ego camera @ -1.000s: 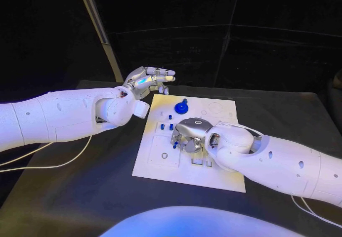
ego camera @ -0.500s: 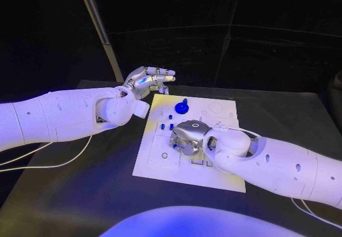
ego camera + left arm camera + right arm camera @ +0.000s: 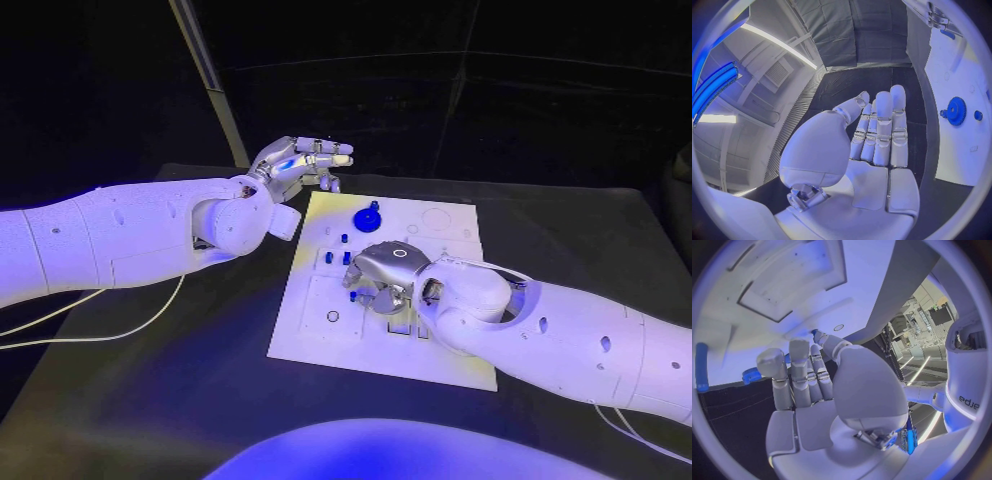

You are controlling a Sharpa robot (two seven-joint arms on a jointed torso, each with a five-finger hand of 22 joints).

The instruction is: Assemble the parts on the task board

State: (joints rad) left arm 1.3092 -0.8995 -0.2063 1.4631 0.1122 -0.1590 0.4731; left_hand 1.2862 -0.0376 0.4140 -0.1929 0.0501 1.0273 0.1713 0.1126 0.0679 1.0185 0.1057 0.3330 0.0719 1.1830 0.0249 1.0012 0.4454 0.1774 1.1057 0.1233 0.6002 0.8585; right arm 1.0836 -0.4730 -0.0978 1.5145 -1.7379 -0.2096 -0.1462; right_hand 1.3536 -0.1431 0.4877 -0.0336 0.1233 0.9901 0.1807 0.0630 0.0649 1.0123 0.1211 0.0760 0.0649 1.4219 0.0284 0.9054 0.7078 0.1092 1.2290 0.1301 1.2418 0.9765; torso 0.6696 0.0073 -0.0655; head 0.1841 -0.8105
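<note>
The white task board (image 3: 325,330) lies mid-table. A blue gear with a knob (image 3: 368,215) stands near its far edge, also seen from the left wrist (image 3: 956,111). Small blue pegs (image 3: 336,257) stand left of centre. My right hand (image 3: 382,275) hovers low over the board's middle with fingers curled down. Its thumb and a finger are opening around a small blue peg (image 3: 352,295), visible at the thumb tip (image 3: 814,332). My left hand (image 3: 303,160) is raised beyond the board's far-left corner, its fingers (image 3: 882,125) straight and holding nothing.
A metal pole (image 3: 202,60) rises behind the table's far-left corner. A white cable (image 3: 87,325) trails over the table on the left. In the right wrist view a blue toothed piece (image 3: 751,375) and a blue cylinder (image 3: 701,367) lie at the board's (image 3: 786,280) edge.
My right hand has stayed nearly in place over the board's middle, opening around the peg. The left hand has stayed in place.
</note>
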